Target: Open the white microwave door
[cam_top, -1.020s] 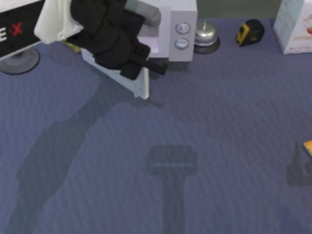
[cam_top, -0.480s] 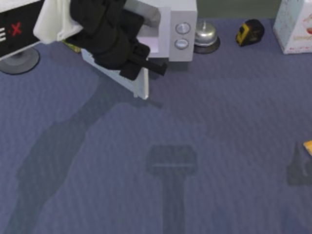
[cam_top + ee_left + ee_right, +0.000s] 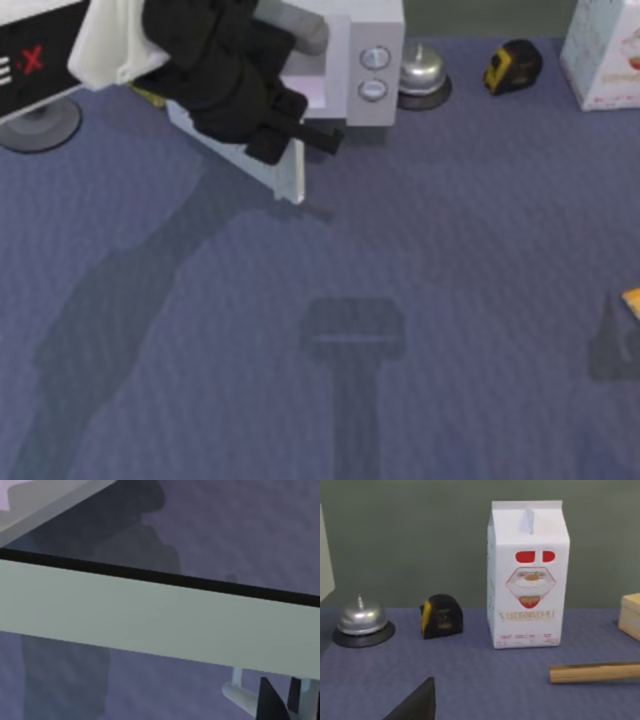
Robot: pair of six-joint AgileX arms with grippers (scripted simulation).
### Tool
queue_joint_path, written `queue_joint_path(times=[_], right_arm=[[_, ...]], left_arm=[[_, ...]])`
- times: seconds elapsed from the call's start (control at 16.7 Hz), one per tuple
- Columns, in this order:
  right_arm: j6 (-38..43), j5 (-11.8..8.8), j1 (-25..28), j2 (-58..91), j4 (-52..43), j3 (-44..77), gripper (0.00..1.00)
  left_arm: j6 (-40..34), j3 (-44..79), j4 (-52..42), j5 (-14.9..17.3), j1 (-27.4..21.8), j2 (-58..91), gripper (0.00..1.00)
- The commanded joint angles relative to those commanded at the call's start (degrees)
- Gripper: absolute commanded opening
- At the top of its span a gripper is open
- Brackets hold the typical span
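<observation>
Microwave (image 3: 372,40) stands at the desk's (image 3: 450,300) far edge, left of centre, beside a bell (image 3: 420,72). The white microwave door (image 3: 285,165) is swung outward, its pale edge filling the left wrist view. The left gripper (image 3: 318,137) sits at the door's free end; I cannot tell how its fingers stand. A finger of the right arm's gripper shows at the bottom of the right wrist view.

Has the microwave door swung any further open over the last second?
Barely: against the knob panel, the white microwave door holds nearly the same open angle, with the left hand at its free edge.
</observation>
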Motion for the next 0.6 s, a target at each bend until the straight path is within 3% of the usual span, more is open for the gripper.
queue_joint_path(times=[0.36,0.6], right_arm=[[0.0,0.0,0.0,0.0,0.0,0.0,1.0],[0.0,0.0,0.0,0.0,0.0,0.0,1.0]], left_arm=[[-0.04,-0.16,-0.02,0.49,-0.24,-0.03,0.0],[4.53,-2.33,0.2,2.77,1.48,-2.02,0.0]])
